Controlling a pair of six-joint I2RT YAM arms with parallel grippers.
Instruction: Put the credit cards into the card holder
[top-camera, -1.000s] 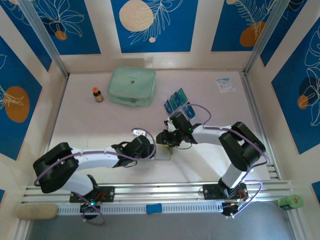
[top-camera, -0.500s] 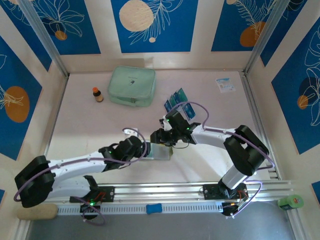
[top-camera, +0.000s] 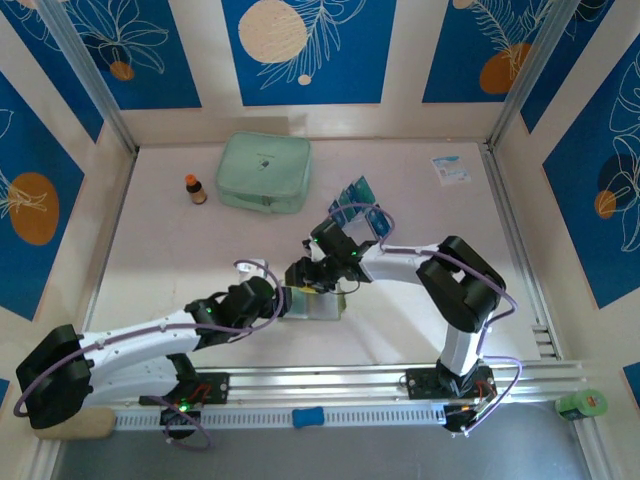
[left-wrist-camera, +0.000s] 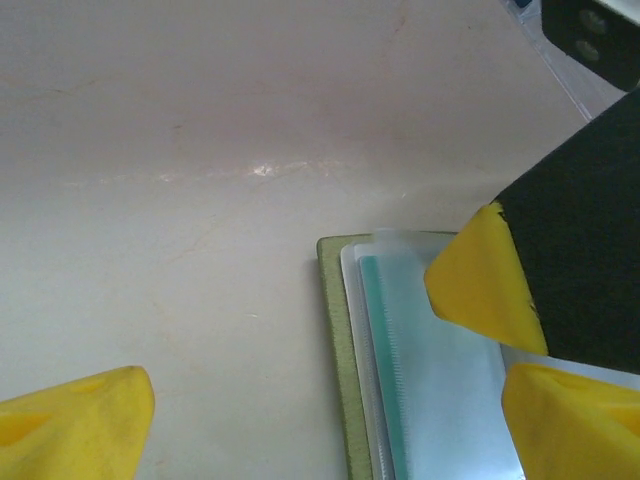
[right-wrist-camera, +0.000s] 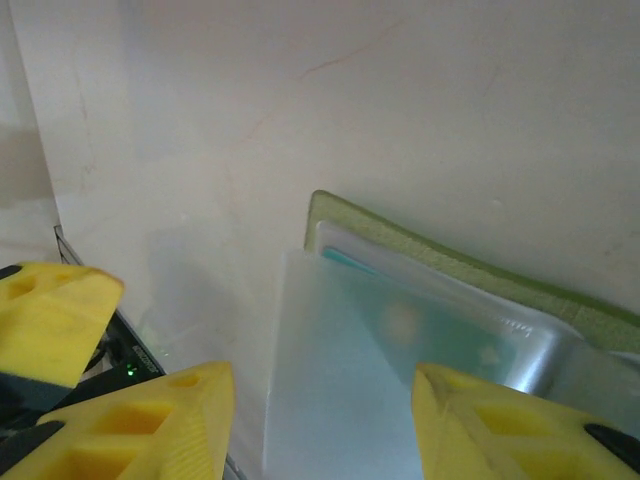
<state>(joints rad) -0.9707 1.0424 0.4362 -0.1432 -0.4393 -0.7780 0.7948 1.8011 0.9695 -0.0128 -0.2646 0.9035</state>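
While left claw (left-wrist-camera: 330, 420) gapes wide and right claw (right-wrist-camera: 315, 415) stands part-open, both empty, pin card holder (left-wrist-camera: 336, 340) flat before fetching credit cards (top-camera: 352, 198).

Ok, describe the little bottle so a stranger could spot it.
Find the pale green zip pouch at the back of the table. Just left of it stands a small brown bottle with an orange cap, tiny beside the bulky pouch.

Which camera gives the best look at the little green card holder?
The left wrist view: the card holder lies open, close and sharp, with clear sleeves and a teal card tucked inside. The right wrist view also shows it close, but blurrier. In the top external view it is small and partly covered.
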